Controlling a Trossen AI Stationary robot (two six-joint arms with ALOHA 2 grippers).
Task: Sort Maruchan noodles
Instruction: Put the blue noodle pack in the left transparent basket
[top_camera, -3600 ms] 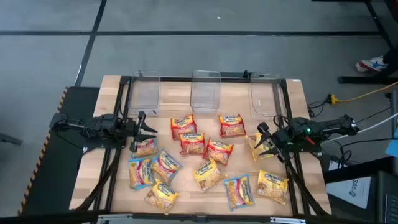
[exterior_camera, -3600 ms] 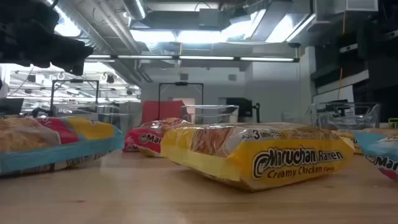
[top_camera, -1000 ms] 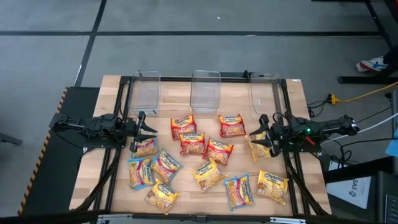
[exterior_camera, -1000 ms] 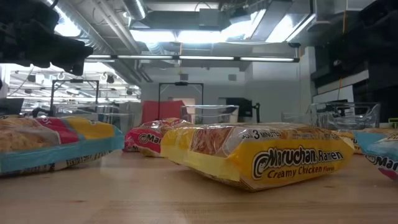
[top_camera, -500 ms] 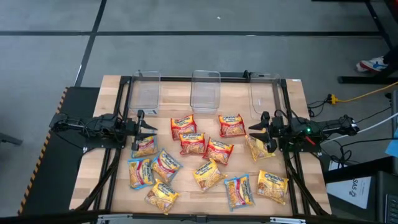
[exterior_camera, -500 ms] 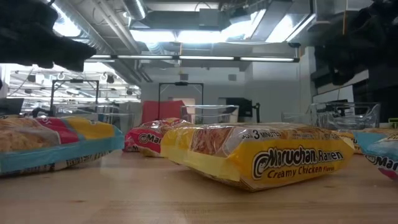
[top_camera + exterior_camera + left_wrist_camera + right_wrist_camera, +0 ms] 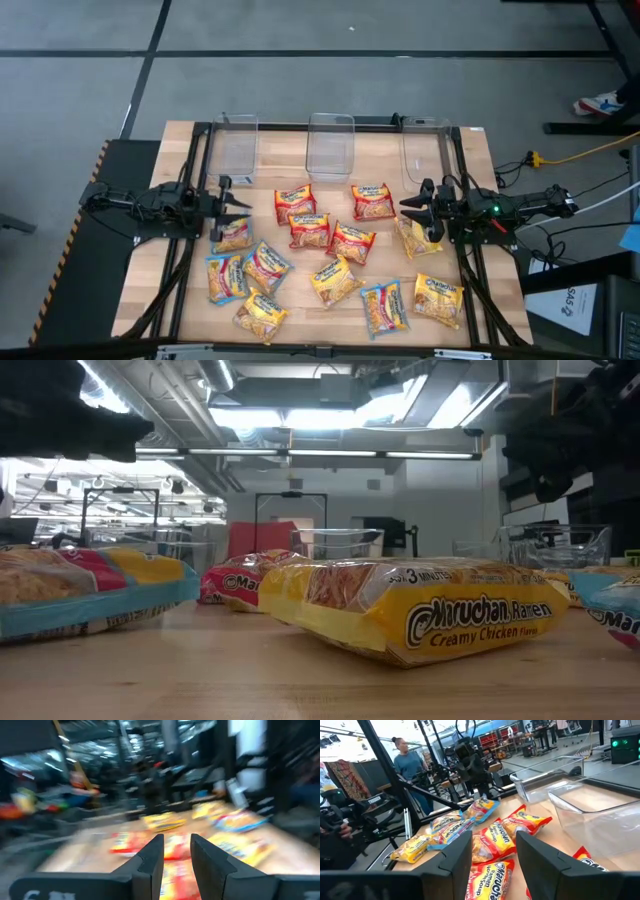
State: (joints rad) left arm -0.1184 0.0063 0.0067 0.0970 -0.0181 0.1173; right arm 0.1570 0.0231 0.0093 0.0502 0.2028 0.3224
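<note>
Crinkly, light Maruchan noodles [image 7: 330,240] lie scattered mid-table, slippery and crushable, best pinched by a sealed edge, while left gripper [image 7: 238,205] and right gripper [image 7: 410,212] hover, fingers apart, empty.

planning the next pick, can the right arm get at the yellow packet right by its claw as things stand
Probably yes. The right claw hangs open, empty, just above the yellow packet at the table's right side. Nothing lies on that packet, and the nearest red packet sits apart from it.
</note>
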